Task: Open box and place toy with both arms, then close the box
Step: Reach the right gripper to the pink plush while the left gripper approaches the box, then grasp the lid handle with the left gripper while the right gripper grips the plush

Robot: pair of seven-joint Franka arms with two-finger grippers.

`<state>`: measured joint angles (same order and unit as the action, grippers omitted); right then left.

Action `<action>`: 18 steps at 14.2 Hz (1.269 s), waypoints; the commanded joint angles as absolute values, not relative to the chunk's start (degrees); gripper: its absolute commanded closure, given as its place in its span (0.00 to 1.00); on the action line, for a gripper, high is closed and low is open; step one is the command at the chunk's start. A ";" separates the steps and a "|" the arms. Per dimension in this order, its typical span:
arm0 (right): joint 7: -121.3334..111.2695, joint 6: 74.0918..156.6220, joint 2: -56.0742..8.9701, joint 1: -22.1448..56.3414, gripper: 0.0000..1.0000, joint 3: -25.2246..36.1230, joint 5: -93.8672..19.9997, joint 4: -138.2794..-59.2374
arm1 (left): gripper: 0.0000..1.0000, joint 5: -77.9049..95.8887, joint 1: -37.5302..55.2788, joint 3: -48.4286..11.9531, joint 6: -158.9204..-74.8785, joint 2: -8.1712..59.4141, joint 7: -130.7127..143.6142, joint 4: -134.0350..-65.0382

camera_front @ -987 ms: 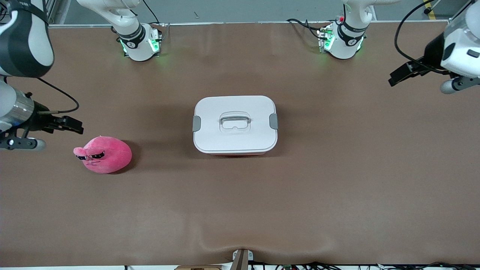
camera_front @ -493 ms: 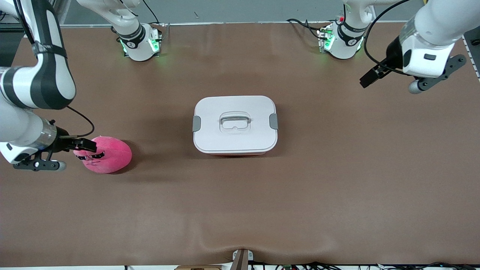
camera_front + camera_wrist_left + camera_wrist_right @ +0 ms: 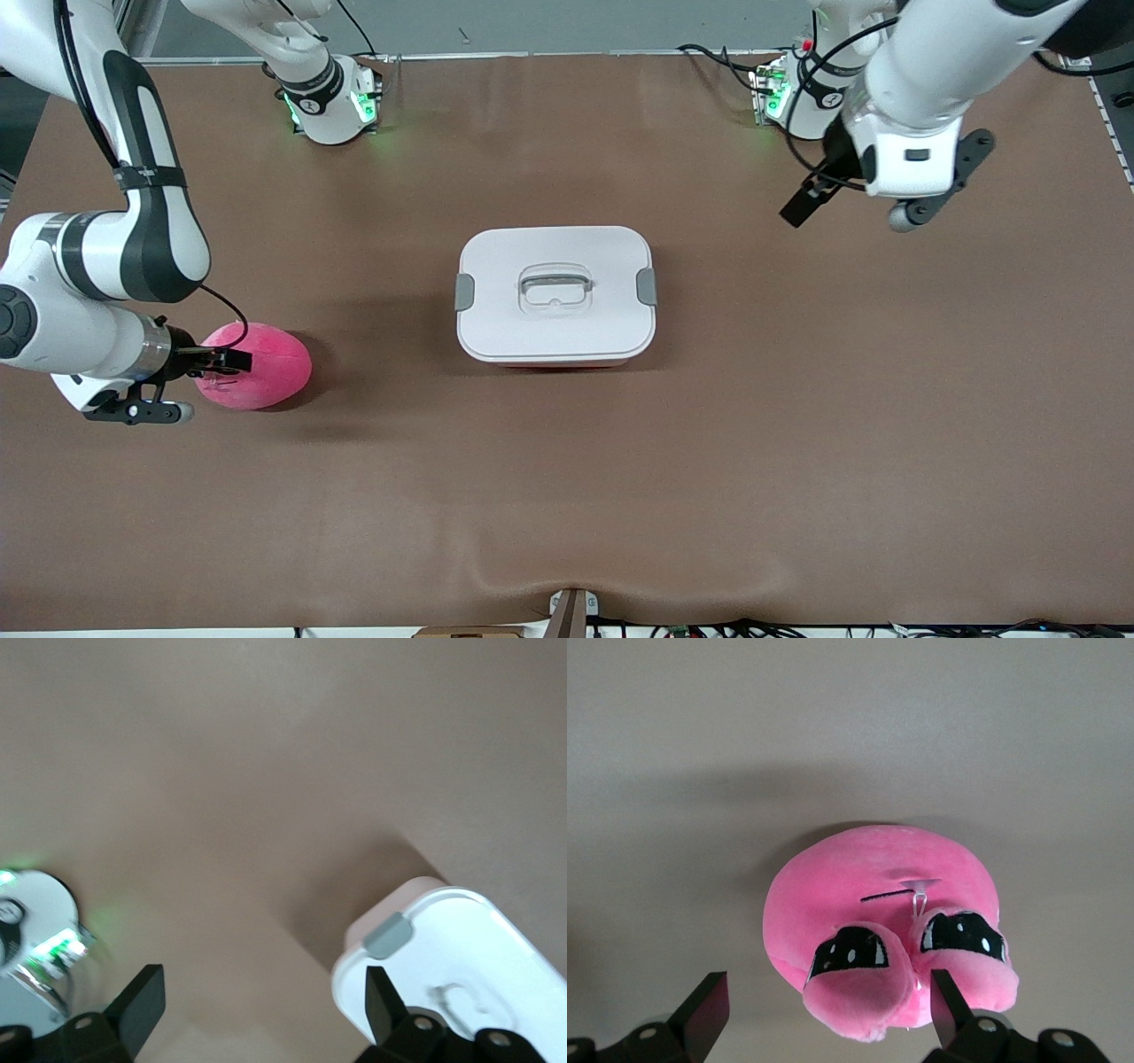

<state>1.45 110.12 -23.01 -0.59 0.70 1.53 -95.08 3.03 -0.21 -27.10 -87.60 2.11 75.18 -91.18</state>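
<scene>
The box [image 3: 555, 292] stands mid-table with its white lid on, grey clips on both short sides and a recessed handle [image 3: 555, 285]. The toy [image 3: 275, 368], a hot-pink plush, lies toward the right arm's end of the table. My right gripper [image 3: 232, 360] is well above the toy's eye end and open. In the right wrist view its fingers [image 3: 709, 1010] stand either side of one of the toy's droopy eyes [image 3: 886, 921], the right-hand finger overlapping the other eye's bulge. My left gripper [image 3: 802, 206] is open in the air over bare table between the left arm's base and the box. The left wrist view shows a box corner [image 3: 461, 983].
The two arm bases with green lights [image 3: 332, 102] [image 3: 802, 97] stand along the table edge farthest from the front camera. The left base also shows in the left wrist view [image 3: 35, 948]. A small fixture [image 3: 571, 611] sits at the nearest table edge. Brown mat covers the table.
My right gripper came down and moved in above the toy's eye end, now covering its eyes in the front view. My left arm swung in from the table's end toward the box.
</scene>
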 commanded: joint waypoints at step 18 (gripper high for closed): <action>-5.98 107.49 -22.41 -2.02 0.60 0.53 3.25 -96.86 | 0.17 -17.38 23.98 -31.11 -112.85 22.39 142.34 -89.04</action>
<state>-4.56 107.62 -22.99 -0.93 0.99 2.29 -96.02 -12.49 20.66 -31.39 -112.89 18.62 134.72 -92.79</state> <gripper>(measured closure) 0.599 0.163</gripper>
